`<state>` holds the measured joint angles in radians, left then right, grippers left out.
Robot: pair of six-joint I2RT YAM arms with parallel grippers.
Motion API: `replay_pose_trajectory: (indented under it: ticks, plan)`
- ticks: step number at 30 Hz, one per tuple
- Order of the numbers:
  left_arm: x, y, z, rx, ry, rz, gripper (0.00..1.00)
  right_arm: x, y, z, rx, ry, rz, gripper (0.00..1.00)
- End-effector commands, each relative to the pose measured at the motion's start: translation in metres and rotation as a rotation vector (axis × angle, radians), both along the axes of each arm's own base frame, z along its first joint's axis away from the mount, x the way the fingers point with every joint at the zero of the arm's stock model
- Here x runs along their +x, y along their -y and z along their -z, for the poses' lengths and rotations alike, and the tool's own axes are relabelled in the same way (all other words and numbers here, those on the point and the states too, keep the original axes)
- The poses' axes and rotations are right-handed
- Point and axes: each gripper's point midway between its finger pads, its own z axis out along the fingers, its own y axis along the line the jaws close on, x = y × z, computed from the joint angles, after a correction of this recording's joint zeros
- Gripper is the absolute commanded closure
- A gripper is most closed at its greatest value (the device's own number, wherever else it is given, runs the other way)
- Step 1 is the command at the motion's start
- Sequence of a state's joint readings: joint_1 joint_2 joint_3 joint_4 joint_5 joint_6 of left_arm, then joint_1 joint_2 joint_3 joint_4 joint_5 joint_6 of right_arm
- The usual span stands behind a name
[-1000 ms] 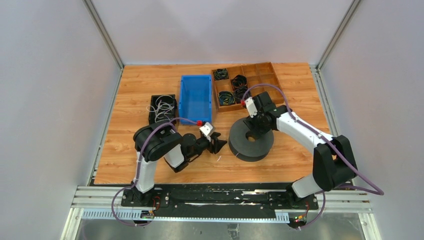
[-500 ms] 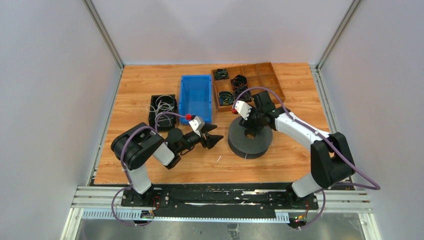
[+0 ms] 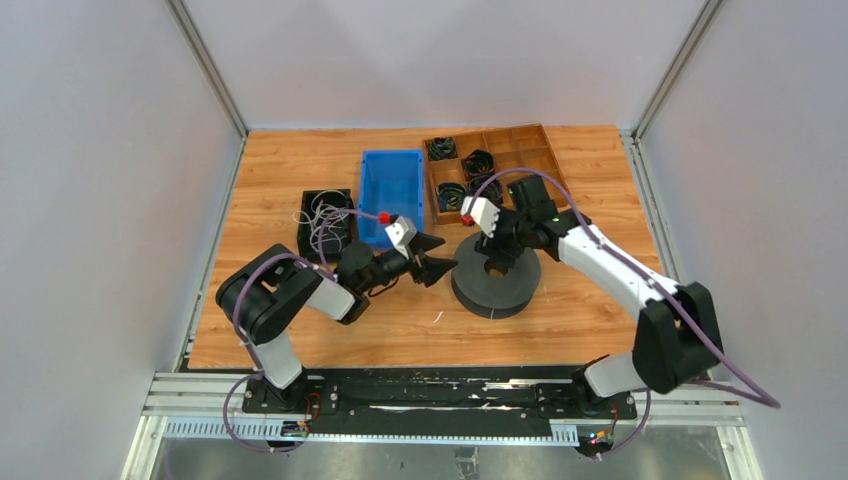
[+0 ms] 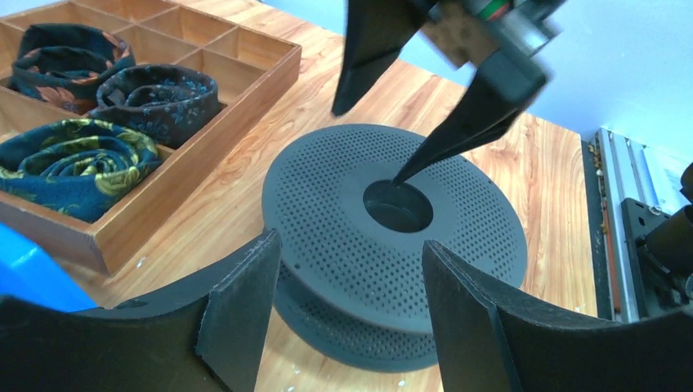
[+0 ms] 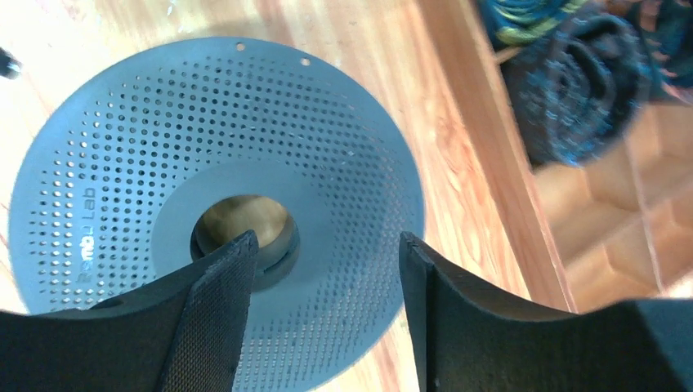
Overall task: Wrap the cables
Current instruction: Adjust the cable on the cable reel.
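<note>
Left gripper [image 3: 442,258] rose; cables [image 3: 322,215] only overhead

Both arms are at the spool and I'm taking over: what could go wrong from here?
The left gripper and right gripper, both open, are close together at the spool; an advance could knock them together.
A right fingertip sits at the hub hole; moving sideways might drag the spool into the tray.
The cables lie tangled in the black bin, unheld; loops may snag.
</note>
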<state>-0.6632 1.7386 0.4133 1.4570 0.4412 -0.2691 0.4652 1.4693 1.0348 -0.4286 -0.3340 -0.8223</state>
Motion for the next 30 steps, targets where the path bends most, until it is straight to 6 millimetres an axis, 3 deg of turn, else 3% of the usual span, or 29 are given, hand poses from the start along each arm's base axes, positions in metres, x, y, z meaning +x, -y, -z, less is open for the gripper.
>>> replay_pose_trajectory:
  ticks: [1, 6, 10, 17, 30]
  plan:
    - [0.011, 0.015, -0.002, 0.047, -0.118, 0.033, 0.33, -0.007, 0.032, -0.032, 0.028, 0.02, 0.275, 0.35]
    - [0.026, 0.025, 0.005, 0.136, -0.317, 0.002, 0.35, -0.018, 0.076, -0.033, 0.028, -0.078, 0.567, 0.32]
    - [0.029, 0.031, 0.01, 0.205, -0.428, -0.011, 0.37, -0.025, 0.098, -0.017, 0.07, -0.242, 0.707, 0.31]
    - [0.024, 0.046, 0.034, 0.3, -0.645, 0.015, 0.41, -0.038, 0.098, 0.006, 0.175, -0.456, 0.744, 0.32]
    - [0.028, 0.058, 0.062, 0.36, -0.722, -0.025, 0.44, -0.052, 0.086, 0.028, 0.255, -0.699, 0.765, 0.32]
